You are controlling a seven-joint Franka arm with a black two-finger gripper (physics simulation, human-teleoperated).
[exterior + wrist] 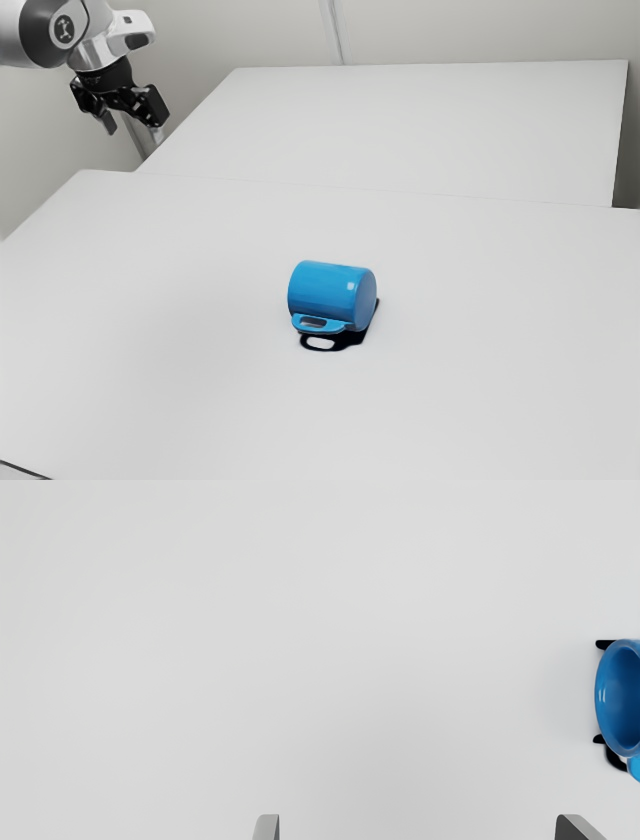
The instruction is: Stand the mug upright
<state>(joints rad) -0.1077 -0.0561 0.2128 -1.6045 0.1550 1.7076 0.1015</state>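
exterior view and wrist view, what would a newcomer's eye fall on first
The bright blue mug, lying on its side on the white table, with a black shadow by its handle. Next, the arm at the exterior view's upper left, its fingers apart and away from the mug.

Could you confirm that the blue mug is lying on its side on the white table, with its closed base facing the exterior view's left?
Not quite: the closed base faces the exterior view's right, as that same view shows. The blue mug is indeed lying on its side on the white table.
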